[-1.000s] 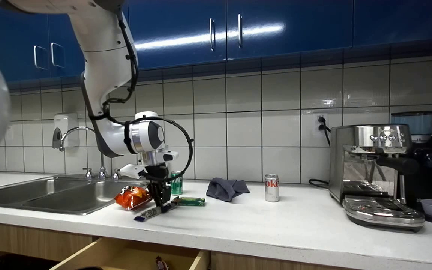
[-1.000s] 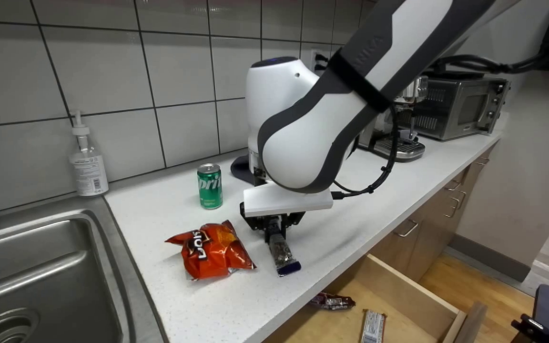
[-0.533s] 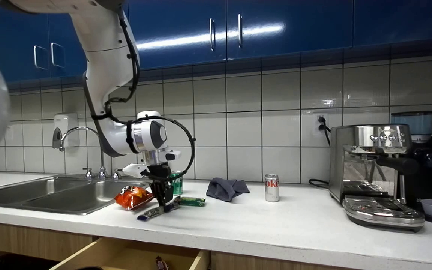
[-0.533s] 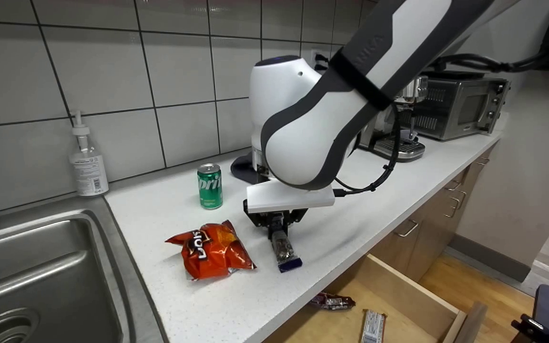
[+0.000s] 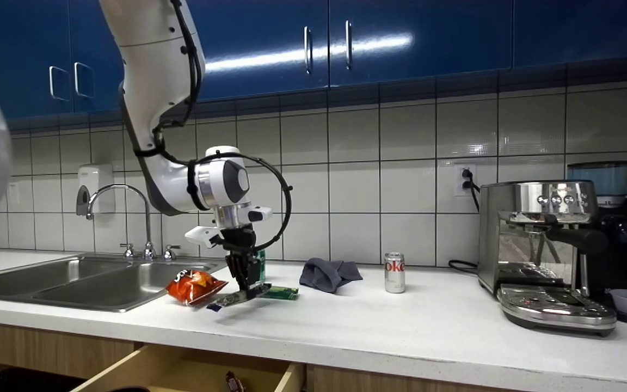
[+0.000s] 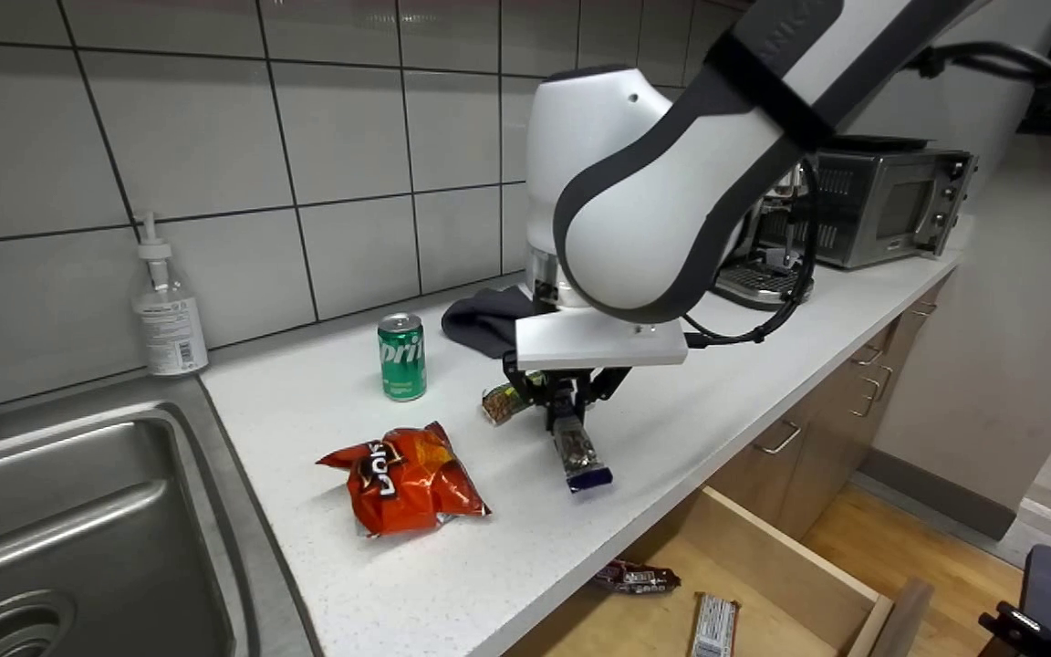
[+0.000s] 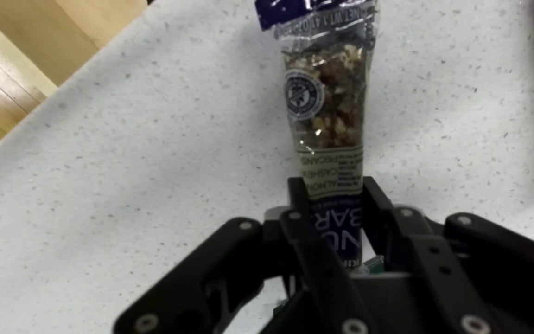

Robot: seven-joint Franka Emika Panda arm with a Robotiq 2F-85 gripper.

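Speckled white worktop [image 7: 165,148] below, jaws clamped on a nut bar [image 7: 329,120] near its middle: a sound hold, as it looks light, firm and slick-wrapped.

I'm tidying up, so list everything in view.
Nut bar: one, navy and clear, gripped
Wrapped bar: at least one, green, counter
Doritos bag: one, orange, counter
Sprite can: one, green, counter
Coke can: one, silver, counter
Cloth: one, grey, counter
Espresso machine: one, silver, counter
Coffee grinder: one, black, counter
Toaster oven: one, silver, counter
Sink: one, silver, counter
Faucet: one, chrome, sink
Pump bottle: one, clear, by sink
Soap dispenser: one, white, wall
Cabinets: several, blue, wall
Drawer: one, wooden, under counter
Packaged snacks: two visible, brown and white, drawer
Arm: one, white, above counter
Tool: one, black, shut on nut bar
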